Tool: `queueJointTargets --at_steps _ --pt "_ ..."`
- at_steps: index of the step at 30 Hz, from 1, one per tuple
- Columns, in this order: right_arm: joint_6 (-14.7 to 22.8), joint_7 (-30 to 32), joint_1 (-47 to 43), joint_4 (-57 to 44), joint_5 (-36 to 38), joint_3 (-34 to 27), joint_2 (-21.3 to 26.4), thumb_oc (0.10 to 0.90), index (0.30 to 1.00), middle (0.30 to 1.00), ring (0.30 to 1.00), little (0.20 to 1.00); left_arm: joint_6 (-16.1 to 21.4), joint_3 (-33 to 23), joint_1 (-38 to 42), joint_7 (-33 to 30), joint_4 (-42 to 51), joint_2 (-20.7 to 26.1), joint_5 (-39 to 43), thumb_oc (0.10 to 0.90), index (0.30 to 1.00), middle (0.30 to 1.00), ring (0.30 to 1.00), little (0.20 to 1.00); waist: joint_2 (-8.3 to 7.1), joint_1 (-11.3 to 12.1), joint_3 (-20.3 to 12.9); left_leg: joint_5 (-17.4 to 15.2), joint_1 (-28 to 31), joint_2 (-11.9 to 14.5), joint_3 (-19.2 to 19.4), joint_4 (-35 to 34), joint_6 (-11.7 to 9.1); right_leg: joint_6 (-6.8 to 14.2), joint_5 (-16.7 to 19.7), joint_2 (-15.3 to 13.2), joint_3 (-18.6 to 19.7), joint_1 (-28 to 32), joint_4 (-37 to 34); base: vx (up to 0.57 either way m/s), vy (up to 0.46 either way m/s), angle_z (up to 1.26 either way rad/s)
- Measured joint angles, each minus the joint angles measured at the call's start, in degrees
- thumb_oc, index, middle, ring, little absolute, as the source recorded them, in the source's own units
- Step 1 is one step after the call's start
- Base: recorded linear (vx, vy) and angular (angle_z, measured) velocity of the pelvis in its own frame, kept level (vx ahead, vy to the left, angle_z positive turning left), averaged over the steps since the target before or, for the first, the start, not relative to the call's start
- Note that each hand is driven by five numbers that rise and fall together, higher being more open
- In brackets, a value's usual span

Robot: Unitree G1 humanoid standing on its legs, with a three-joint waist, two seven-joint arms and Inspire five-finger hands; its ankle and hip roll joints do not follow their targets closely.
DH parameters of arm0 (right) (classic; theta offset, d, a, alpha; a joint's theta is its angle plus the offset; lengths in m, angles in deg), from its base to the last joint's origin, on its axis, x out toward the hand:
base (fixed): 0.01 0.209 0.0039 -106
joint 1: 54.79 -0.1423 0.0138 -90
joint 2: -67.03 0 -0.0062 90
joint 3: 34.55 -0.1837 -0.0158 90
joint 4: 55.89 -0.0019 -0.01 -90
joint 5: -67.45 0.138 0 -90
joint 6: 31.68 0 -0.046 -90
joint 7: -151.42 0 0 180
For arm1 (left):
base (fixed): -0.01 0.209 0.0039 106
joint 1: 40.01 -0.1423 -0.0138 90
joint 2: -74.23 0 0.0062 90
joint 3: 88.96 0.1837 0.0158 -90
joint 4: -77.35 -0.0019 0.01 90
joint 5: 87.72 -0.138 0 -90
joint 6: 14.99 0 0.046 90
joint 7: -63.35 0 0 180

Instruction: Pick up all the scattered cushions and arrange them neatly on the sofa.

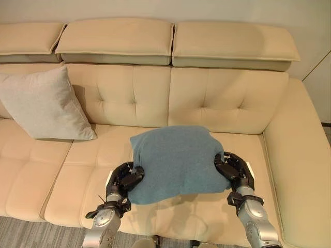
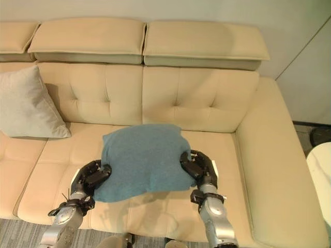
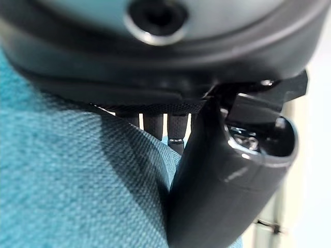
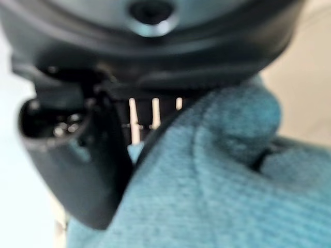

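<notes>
My left hand [image 1: 124,178] and right hand [image 1: 234,169] are raised before me, forearms angled inward, thumbs and fingers curled as if clamping, though the fingertips are hidden.

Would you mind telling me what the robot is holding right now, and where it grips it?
The blue cushion, pinched at its two opposite side edges by the left robot hand and right robot hand.

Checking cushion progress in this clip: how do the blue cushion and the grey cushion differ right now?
The teal-blue knitted square cushion is held over the seat, gripped at its sides by the left robot hand and the right robot hand; the light grey fabric square cushion is untouched. The blue one is held up near the middle of the beige tufted sofa; the grey one leans upright against the backrest, further left. Both are similar in size.
</notes>
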Motion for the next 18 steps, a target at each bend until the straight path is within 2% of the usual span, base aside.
queueJointTargets --at_steps 3,6,11,14,16,18 --pt "0.0 2.4 -5.4 -0.7 -0.8 1.0 1.9 0.4 0.3 0.3 0.3 0.3 0.0 0.4 6.6 -3.5 0.2 1.4 -2.7 0.4 0.3 0.3 0.3 0.3 0.21 0.0 0.0 0.3 -0.3 0.2 -0.2 0.0 -0.3 -0.2 0.1 0.3 -0.1 -0.2 0.0 0.01 -0.012 0.01" --pt "0.8 5.9 -14.1 -1.5 -2.6 0.8 3.1 0.4 0.3 0.3 0.3 0.3 1.2 0.9 16.9 -7.3 0.3 2.6 -5.7 0.4 0.3 0.3 0.3 0.3 0.63 0.0 -0.1 0.7 -1.3 0.4 -0.8 0.0 -0.9 -0.4 0.3 0.5 -0.3 -1.0 0.0 0.02 -0.024 0.05" --pt "4.4 12.4 -23.7 -1.9 -7.6 0.2 4.2 0.4 0.3 0.3 0.3 0.3 5.8 1.5 27.4 -13.0 1.5 2.2 -6.6 0.4 0.3 0.3 0.3 0.3 1.26 0.0 -0.4 1.3 -4.3 0.4 -1.3 0.0 -1.0 -0.5 0.4 0.7 -0.8 -3.7 0.0 -0.11 -0.021 0.08" --pt "5.4 17.9 -32.0 0.8 -10.9 -0.2 5.4 0.4 0.3 0.3 0.3 0.3 7.4 4.9 39.2 -16.8 -5.1 3.6 -6.6 0.4 0.3 0.3 0.3 0.3 2.29 0.0 -0.3 3.1 -9.6 0.5 -1.7 0.3 -0.9 -0.9 0.7 0.9 -1.3 -8.9 1.1 -0.15 0.007 0.14" --pt "5.4 21.8 -40.2 7.6 -12.7 0.1 6.2 0.4 0.3 0.3 0.3 0.3 7.4 7.4 49.4 -19.2 -14.1 3.5 -6.7 0.4 0.3 0.3 0.3 0.3 2.83 0.0 -0.4 4.0 -13.2 0.9 -1.9 0.4 -0.8 -0.9 0.7 1.0 -1.4 -12.8 2.2 -0.02 0.005 0.0" --pt "5.4 25.0 -43.5 10.9 -14.1 0.8 6.4 0.4 0.3 0.3 0.3 0.3 7.4 9.7 54.3 -20.3 -18.7 3.6 -6.9 0.4 0.3 0.3 0.3 0.3 2.95 -0.2 -0.3 4.0 -15.2 1.0 -1.8 0.6 -0.8 -1.0 0.7 1.0 -1.4 -15.0 2.7 -0.04 0.013 -0.04"
